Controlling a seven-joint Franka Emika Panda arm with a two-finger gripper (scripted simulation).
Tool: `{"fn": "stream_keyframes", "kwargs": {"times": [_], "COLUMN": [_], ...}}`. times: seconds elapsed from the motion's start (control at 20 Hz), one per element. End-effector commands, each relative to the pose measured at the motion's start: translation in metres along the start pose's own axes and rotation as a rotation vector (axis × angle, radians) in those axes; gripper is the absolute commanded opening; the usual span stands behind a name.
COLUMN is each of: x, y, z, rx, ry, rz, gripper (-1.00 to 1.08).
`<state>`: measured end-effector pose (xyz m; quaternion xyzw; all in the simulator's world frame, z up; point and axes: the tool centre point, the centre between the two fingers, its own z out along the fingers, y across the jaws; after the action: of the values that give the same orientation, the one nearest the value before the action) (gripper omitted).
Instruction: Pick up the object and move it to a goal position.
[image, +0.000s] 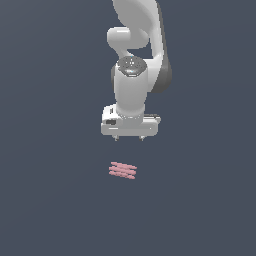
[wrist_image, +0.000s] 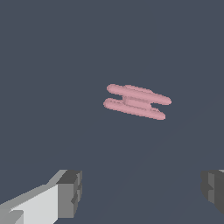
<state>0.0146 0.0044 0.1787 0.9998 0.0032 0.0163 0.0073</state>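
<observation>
Counter (image: 50, 200) fills both views as one flat, dark slate-blue plane with no edge, wall or seam visible; no room shows beyond it. On it lies the object (image: 123, 170), a small flat pink piece built of a few parallel rounded rods. In the exterior view its long axis runs nearly across the picture, the end toward that view's right dipping slightly lower. The wrist view shows the object (wrist_image: 137, 101) as two long rods joined by a shorter middle piece, lying flat. The white arm (image: 132, 90) hangs down from the top of the exterior view, with the hand (image: 129, 138) above the object and apart from it. The hand's fingers (wrist_image: 70, 193) stand wide apart in the wrist view, grey pads at either side with nothing between them.
</observation>
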Motion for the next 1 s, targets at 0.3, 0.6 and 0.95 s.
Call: {"fn": "stream_keyframes", "kwargs": {"times": [0.3,0.6,0.95], "x": [-0.001,-0.002,-0.002], "y": [-0.013,-0.021,-0.02], "z": [-0.002,-0.003,-0.003], "rx": [0.015,0.023,0.023], "ry": [0.0,0.001,0.0], "rz": [-0.014,-0.026,-0.031], "gripper": [1.0,1.0,1.0]}}
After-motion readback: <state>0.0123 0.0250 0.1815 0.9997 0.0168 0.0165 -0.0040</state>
